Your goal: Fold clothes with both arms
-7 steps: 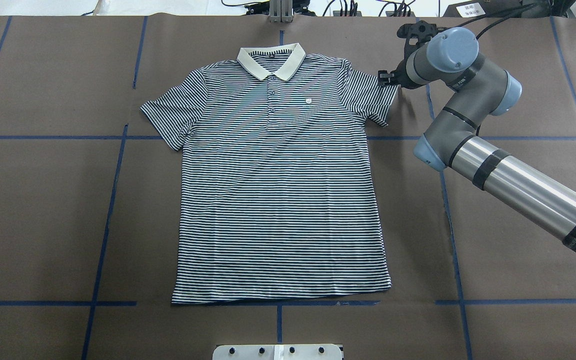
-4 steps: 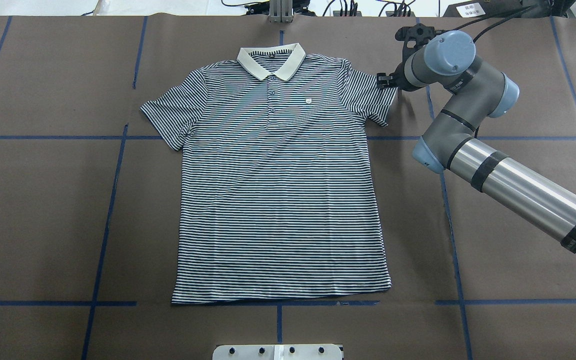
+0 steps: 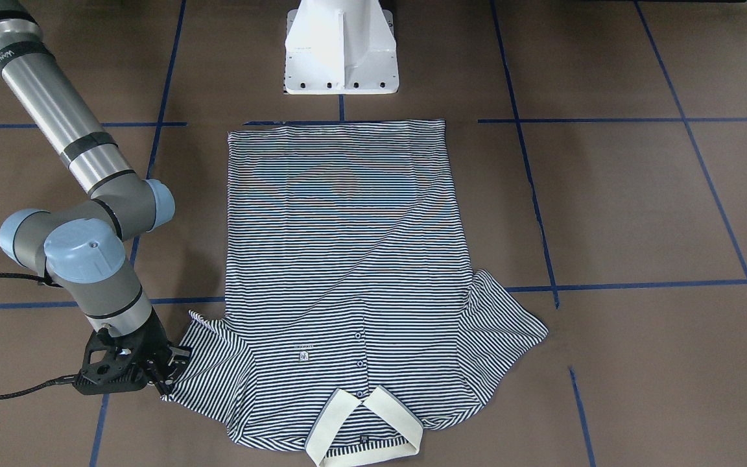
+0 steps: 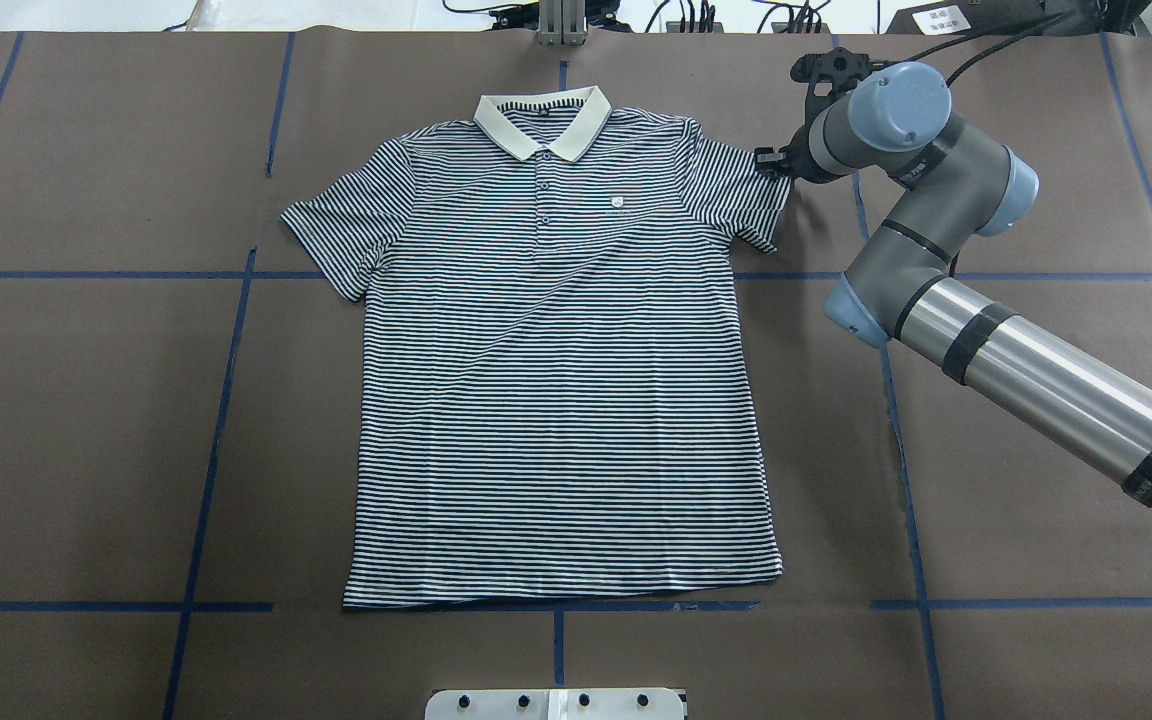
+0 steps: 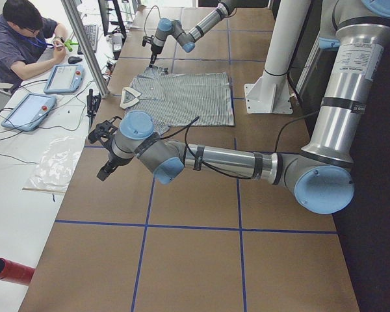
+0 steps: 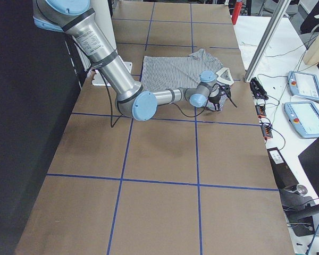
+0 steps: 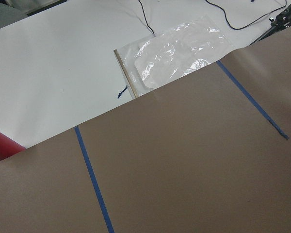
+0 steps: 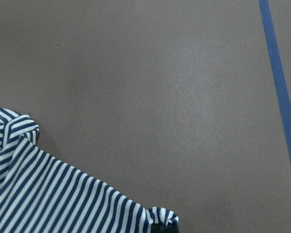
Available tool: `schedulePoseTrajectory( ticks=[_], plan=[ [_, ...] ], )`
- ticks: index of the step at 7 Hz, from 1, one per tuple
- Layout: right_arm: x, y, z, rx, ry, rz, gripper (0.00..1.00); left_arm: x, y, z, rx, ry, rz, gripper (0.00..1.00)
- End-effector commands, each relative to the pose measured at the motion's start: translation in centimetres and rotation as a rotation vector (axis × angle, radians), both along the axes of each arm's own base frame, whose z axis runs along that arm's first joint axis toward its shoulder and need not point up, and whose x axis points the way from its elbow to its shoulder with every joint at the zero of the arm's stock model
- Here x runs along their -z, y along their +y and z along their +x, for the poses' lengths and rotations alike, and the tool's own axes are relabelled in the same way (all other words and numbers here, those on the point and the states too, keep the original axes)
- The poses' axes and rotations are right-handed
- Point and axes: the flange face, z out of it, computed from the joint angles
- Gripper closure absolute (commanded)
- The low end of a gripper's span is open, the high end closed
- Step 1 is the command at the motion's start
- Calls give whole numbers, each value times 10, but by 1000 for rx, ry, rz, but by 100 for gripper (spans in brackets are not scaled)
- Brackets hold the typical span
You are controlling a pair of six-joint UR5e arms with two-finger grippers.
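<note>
The left fingers [image 5: 105,172] hang over bare counter [image 4: 86,450] well to the left of the shirt [image 4: 556,400], spread wide open. Their own camera shows only brown paper, tape [image 7: 93,179] and a plastic bag [image 7: 179,53] beyond the edge. The shirt lies flat and face up in the middle of the counter, with its collar [image 4: 542,125] on the side away from the robot and its hem toward it. At the right sleeve [image 4: 746,195] the right fingers [image 4: 762,153] sit low on the outer hem and seem to pinch a small pucker of cloth. As I judge it, so thin a bite at the very edge could slip out once lifted. With nothing pinning the far side, a pull could drag the whole shirt over the smooth paper and skew it. A fold carried by one corner alone would likely sag and crease. The counter is matte brown paper ruled into squares by blue tape. The shirt looks a thin, limp knit in fine navy-and-white stripes, nearly wrinkle-free, with short flared sleeves. Its cream collar looks thicker and holds its shape, above small buttons and a small logo [image 4: 617,205]. The sleeve hem curls at one corner. The right fingers are hard and black, on a grey tubular arm [image 4: 1036,370] with pale blue caps.
</note>
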Motion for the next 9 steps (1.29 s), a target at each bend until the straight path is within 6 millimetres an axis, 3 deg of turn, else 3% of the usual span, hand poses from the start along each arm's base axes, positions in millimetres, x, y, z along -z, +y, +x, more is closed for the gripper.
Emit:
schedulePoseTrajectory(
  ticks=[1, 2, 4, 5, 6, 9],
  plan=[
    [27, 1, 3, -16, -6, 18, 100, 0, 0, 0, 0, 0, 1, 0],
    [55, 15, -10, -44, 44, -11, 100, 0, 0, 0, 0, 0, 1, 0],
    [147, 39, -91, -221, 124, -71, 100, 0, 0, 0, -1, 1, -1, 0],
    [185, 40, -123, -240, 116, -110, 100, 0, 0, 0, -1, 1, -1, 0],
    [192, 36, -148, -281, 134, -127, 100, -2, 0, 0, -1, 1, -4, 0],
    [190, 36, -157, -294, 155, -118, 100, -1, 1, 0, -2, 2, -3, 0]
  ],
)
